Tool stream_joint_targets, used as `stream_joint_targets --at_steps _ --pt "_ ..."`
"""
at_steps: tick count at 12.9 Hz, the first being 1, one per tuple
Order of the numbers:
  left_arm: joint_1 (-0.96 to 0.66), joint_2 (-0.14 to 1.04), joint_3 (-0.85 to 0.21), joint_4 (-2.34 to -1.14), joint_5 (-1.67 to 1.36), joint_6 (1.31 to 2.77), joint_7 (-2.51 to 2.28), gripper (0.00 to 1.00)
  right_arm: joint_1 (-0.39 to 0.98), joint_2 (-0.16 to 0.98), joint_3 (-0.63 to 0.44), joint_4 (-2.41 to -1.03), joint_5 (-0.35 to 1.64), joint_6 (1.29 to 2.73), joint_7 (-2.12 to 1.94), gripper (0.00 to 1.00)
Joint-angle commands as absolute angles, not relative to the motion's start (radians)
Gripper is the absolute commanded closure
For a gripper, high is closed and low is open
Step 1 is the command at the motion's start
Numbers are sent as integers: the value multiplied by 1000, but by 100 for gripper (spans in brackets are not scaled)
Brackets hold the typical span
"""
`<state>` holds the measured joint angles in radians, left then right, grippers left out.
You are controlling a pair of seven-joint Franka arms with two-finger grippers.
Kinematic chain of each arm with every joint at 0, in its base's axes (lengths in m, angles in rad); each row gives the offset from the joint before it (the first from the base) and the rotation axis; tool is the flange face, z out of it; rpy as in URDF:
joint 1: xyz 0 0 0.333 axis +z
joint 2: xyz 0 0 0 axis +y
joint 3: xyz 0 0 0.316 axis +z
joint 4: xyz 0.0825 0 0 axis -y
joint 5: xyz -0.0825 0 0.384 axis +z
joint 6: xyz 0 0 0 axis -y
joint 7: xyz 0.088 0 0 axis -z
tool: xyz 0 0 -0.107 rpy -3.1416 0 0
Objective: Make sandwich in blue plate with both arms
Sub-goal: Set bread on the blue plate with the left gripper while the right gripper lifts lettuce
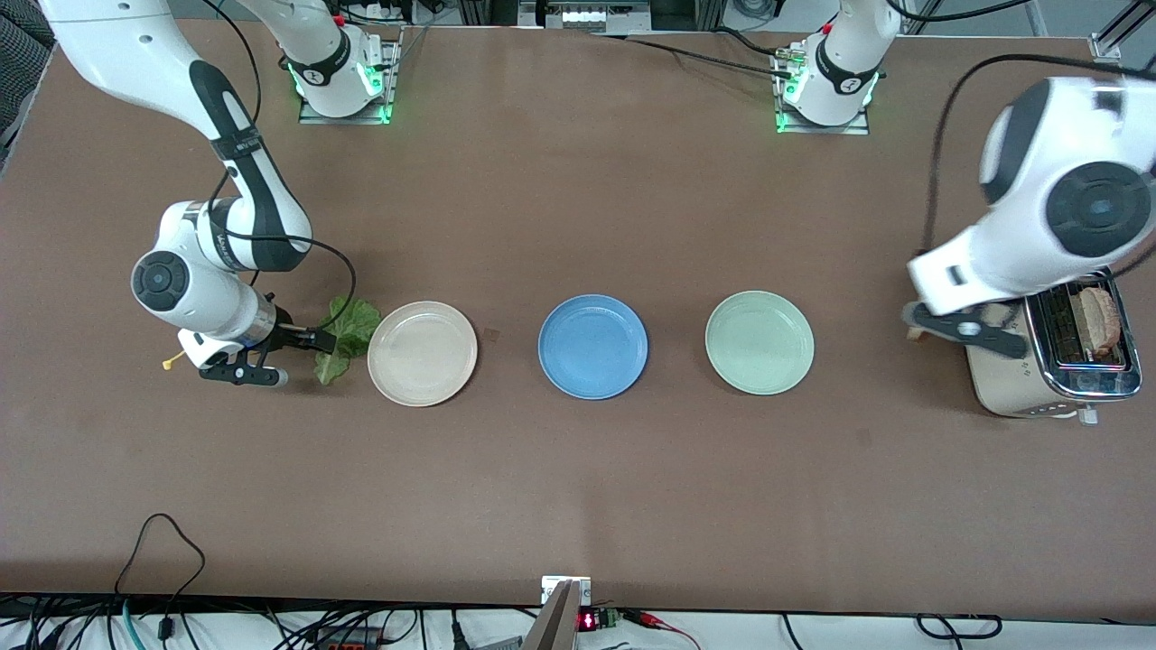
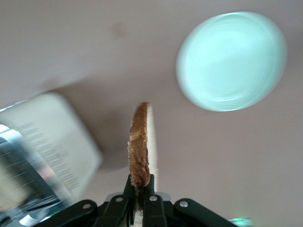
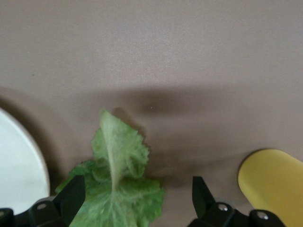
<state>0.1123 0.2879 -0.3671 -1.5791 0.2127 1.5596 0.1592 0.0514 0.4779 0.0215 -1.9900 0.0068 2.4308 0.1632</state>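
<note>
The blue plate (image 1: 592, 347) lies bare in the middle of the table. My left gripper (image 1: 915, 321) is beside the toaster (image 1: 1020, 384), shut on a toasted bread slice (image 2: 139, 146) that stands edge-on in its jaws (image 2: 140, 185). A second bread slice (image 1: 1099, 315) sits in a toaster slot. My right gripper (image 1: 307, 343) is open, low over a green lettuce leaf (image 1: 348, 336) that lies on the table beside the cream plate (image 1: 422, 353). In the right wrist view the leaf (image 3: 118, 189) lies between the spread fingers (image 3: 137, 191).
A mint-green plate (image 1: 759, 342) lies between the blue plate and the toaster; it also shows in the left wrist view (image 2: 232, 61). A small yellow object (image 1: 172, 363) lies by the right gripper, toward the right arm's end of the table.
</note>
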Motion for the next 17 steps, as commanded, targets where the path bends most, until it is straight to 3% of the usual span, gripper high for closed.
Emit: stream_joint_targets --at_steps 1,4,7,8,9,10,12,15,17 --pt "13 377 -364 -1543 50 1543 94 99 55 500 21 -1991 6 2457 187 0" --pt "-41 506 -364 -1450 -174 1578 -70 99 83 529 20 -1990 8 2482 222 0" --pt "-41 590 -364 -1450 -491 1787 -77 99 95 543 20 -1983 6 2487 219 0" --pt "-41 621 -364 -1450 -588 1837 -66 99 95 546 18 -1982 6 2488 215 11" --pt "-44 653 -364 -1450 -680 1906 -37 99 94 546 18 -1982 6 2490 210 28" --pt "-64 739 -365 -1456 -888 2025 220 99 92 546 15 -1980 5 2488 204 78" --pt "-78 805 -364 -1468 -1045 2057 477 99 89 546 15 -1980 3 2485 155 100" --pt "-110 847 -364 -1471 -1077 2134 557 99 81 535 14 -1956 3 2458 134 100" --pt "-127 867 -364 -1474 -1083 2151 594 99 83 490 14 -1924 5 2342 136 100"
